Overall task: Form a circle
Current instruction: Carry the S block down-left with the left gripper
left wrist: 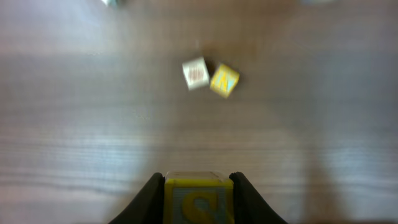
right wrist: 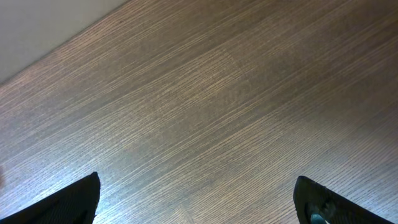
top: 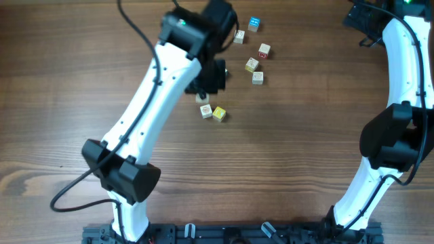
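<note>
Letter cube (left wrist: 199, 204) clamped in my left tool (left wrist: 198, 180); white cube (left wrist: 196, 73) and yellow cube (left wrist: 224, 81) sit dead ahead, near; my right tool (right wrist: 196, 194) gapes wide, nowhere close.

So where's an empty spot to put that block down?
Bare wood lies between the white-and-yellow pair and the arc of five blocks behind it. More lies between that pair and the right arm. It's crowded under the left gripper, shut on a yellow block.

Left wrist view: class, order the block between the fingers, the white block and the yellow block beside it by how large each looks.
1. held block: largest, as it is nearest the camera.
2. white block and yellow block: alike, not ranked.
</note>
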